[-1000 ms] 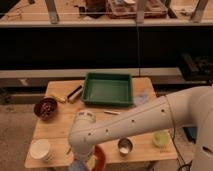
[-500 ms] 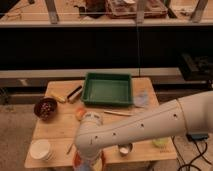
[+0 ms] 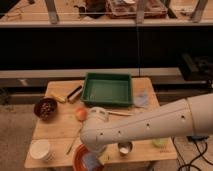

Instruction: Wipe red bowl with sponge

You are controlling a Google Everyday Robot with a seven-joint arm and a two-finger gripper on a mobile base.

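The red bowl (image 3: 80,159) sits at the front edge of the wooden table (image 3: 60,125), partly cut off by the bottom of the view and partly covered by my arm. The sponge (image 3: 93,161), a small pale blue-grey block, is held above the bowl. My gripper (image 3: 95,153) is at the end of the big white arm that reaches in from the right. It points down over the bowl and is shut on the sponge. The white wrist hides most of the gripper.
A green tray (image 3: 107,89) stands at the back middle, with a flat pale blue piece (image 3: 141,99) to its right. A dark bowl of nuts (image 3: 46,108) is at the left, a white bowl (image 3: 40,149) at the front left. An orange fruit (image 3: 81,114), a metal cup (image 3: 124,147) and a pale green bowl (image 3: 160,142) stand near the arm.
My arm has stretched across the front right of the table. The sponge has shifted a little to the right above the red bowl.
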